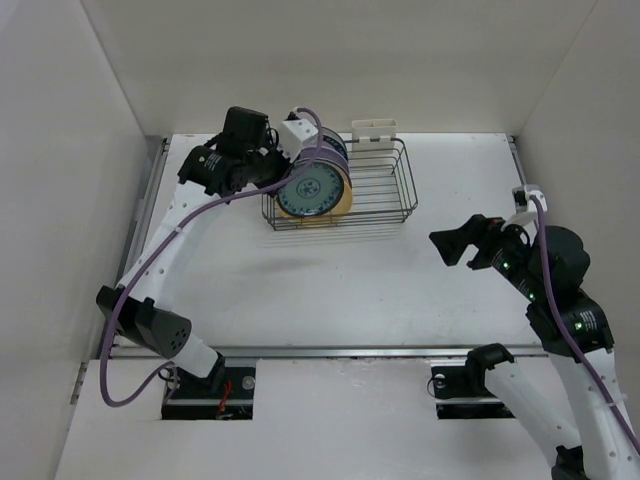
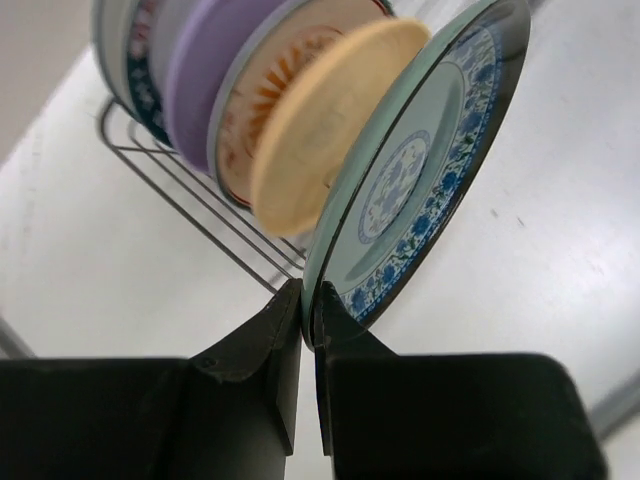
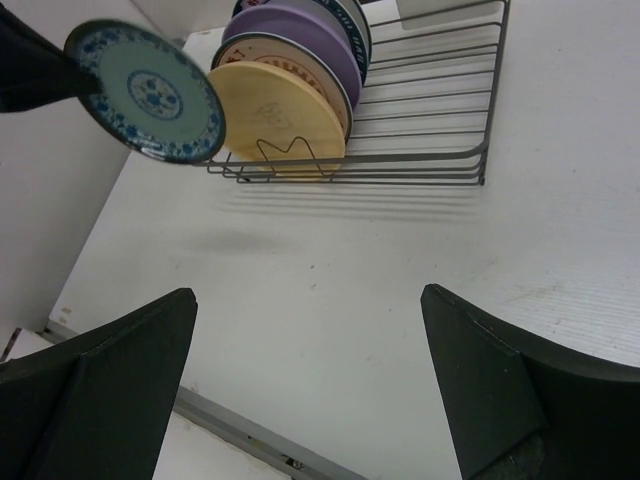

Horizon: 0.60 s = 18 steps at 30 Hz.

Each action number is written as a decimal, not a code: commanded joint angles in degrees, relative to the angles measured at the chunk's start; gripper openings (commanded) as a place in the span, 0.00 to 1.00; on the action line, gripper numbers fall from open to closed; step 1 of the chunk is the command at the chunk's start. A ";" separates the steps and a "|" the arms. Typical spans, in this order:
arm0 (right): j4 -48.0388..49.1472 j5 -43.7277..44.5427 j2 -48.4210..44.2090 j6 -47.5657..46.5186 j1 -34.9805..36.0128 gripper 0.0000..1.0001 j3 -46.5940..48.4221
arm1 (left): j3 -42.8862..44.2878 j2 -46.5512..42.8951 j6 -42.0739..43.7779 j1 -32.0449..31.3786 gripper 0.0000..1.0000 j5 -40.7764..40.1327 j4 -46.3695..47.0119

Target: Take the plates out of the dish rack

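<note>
Left claw [image 2: 308, 300] is pressed together on the rim of the small round teal plate with the blue floral pattern [image 2: 420, 170], a thin edge pinch, with the disc running up and away from the fingertips toward 1 o'clock in the left wrist view. From the top view the plate is held up in the air, clear of the near-left end of the rectangular dark wire dish rack [image 1: 408, 180], its patterned face turned to 6 o'clock, and the claw comes onto it from about 10 o'clock. Just behind it is the plain round yellow-tan plate [image 2: 320, 130]; whether the two touch, I cannot tell. From the right wrist view the teal plate looks to sit out past the rack's end wire, at 9 o'clock of it. So the way out is toward 6 o'clock, onto the bare white desk [image 1: 350, 290]. The right claw [image 3: 308, 300] is spread wide and holds nothing, well apart at 4 o'clock of the rack; the left arm is plainly the nearer one.
</note>
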 commanded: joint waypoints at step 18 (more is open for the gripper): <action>25.00 -4.55 18.19 13.90 0.40 1.00 3.27 | -32.65 6.05 8.12 0.18 0.00 9.67 -7.88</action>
